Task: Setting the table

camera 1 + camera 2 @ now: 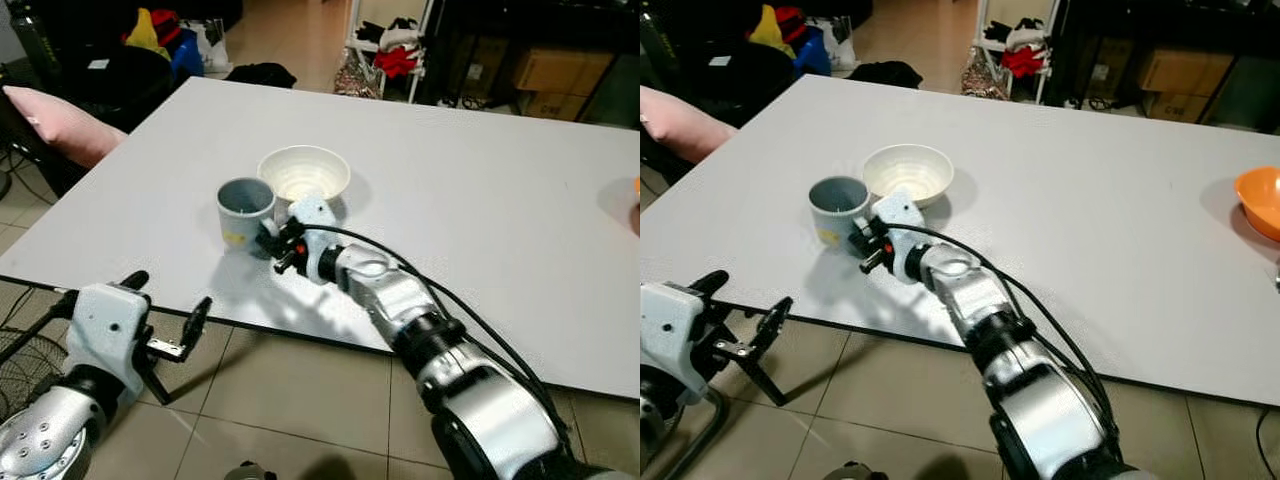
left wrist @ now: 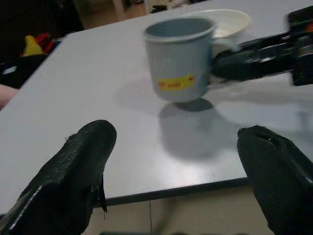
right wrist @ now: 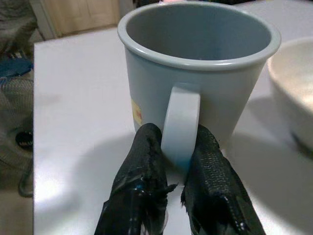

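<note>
— Grey mug (image 3: 195,83) held just above the white table (image 1: 480,200), upright, just beside the cream bowl (image 1: 304,172), near the front edge.

— Held how?

— Pinched by the handle (image 3: 180,125): right gripper (image 3: 176,156) pressed together on it from the robot's side, one finger either flank. Handle turned straight back toward the robot, so lying right along the gripper's line; mug body just beyond the fingertips.

— And the left gripper (image 2: 181,171)?

— Spread wide, off the table edge, above tabletop level, pointed at the mug but well apart from it. Nothing held.

— Nearer arm?

— Right, plainly, already gripping. Probably a set-down next; bowl close alongside, so worth minding.
</note>
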Motion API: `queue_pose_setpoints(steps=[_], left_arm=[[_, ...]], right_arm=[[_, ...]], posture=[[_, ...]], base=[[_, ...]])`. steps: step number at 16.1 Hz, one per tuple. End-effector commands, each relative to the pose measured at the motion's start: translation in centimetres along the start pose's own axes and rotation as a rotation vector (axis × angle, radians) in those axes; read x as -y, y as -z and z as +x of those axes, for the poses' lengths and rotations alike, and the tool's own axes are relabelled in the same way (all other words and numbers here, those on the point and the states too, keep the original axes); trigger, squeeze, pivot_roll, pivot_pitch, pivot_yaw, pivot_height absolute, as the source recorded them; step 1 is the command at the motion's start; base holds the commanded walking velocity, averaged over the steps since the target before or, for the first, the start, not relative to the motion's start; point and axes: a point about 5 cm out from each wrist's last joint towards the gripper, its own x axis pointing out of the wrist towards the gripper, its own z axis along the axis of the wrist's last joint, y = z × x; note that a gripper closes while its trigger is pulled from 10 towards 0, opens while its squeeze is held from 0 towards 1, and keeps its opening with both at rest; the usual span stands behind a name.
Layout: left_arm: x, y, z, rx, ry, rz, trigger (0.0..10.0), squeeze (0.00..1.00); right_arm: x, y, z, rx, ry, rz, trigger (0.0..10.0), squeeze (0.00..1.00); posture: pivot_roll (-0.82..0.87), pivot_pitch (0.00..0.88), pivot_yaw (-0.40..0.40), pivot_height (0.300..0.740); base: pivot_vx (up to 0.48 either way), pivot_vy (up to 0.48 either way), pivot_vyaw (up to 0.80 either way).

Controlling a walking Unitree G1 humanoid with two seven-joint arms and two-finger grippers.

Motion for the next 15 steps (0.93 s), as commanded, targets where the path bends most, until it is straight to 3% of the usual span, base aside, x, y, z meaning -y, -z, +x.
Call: queue_pose_setpoints(steps=[1, 9, 11, 12, 13, 15], left_arm=[[0.6, -0.5, 0.0, 0.009, 0.043, -0.001, 10.0, 0.00], [2.1, -0.7, -1.0, -0.010, 0.113, -0.031, 10.0, 0.00], [2.1, -0.7, -1.1, -0.015, 0.111, -0.034, 10.0, 0.00], [2.1, -0.7, -1.2, -0.018, 0.107, -0.034, 10.0, 0.00], [2.1, -0.7, -1.3, -0.018, 0.104, -0.034, 10.0, 0.00], [2.0, -0.7, -1.1, -0.020, 0.102, -0.035, 10.0, 0.00]], right_arm=[[-0.3, -0.7, 0.5, 0.014, 0.001, -0.026, 10.0, 0.00], [-1.5, -1.2, 1.9, 0.008, -0.029, -0.026, 10.0, 0.00], [-2.0, -1.6, 2.2, 0.019, -0.063, -0.032, 10.0, 0.14], [-2.2, -1.8, 2.3, 0.027, -0.078, -0.033, 10.0, 0.36], [-2.2, -1.9, 2.3, 0.031, -0.084, -0.033, 10.0, 0.36], [-2.4, -2.1, 2.3, 0.047, -0.118, -0.027, 10.0, 0.73]], posture=[[0.05, 0.076, 0.020, 0.740], [0.08, 0.135, 0.009, 0.740], [0.08, 0.138, 0.006, 0.740], [0.08, 0.137, 0.003, 0.740], [0.08, 0.137, 0.003, 0.740], [0.08, 0.126, 0.002, 0.740]], base=[[0.000, 0.000, 0.00], [0.000, 0.000, 0.00], [0.000, 0.000, 0.00], [0.000, 0.000, 0.00], [0.000, 0.000, 0.00], [0.000, 0.000, 0.00]])
